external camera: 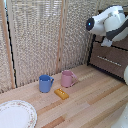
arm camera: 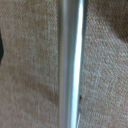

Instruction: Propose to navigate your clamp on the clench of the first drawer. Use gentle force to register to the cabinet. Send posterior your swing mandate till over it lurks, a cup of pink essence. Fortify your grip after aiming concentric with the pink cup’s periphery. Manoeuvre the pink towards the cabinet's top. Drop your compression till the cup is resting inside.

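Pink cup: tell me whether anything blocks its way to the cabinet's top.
Nothing visible does. The pink cup stands on the wooden table; the blue mug and yellow block lie on its far side from the cabinet.

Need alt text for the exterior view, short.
A bulky white robot arm reaches toward a dark brown cabinet at the exterior view's right. On the pale wooden table stand a blue mug and a dusty-pink mug.

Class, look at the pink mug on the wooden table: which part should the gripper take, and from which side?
Grip the pink mug across its rim from above. It stands upright with its mouth open, and the blue mug stands close on the exterior view's left, so a side approach looks cramped. Its handle points to the right.
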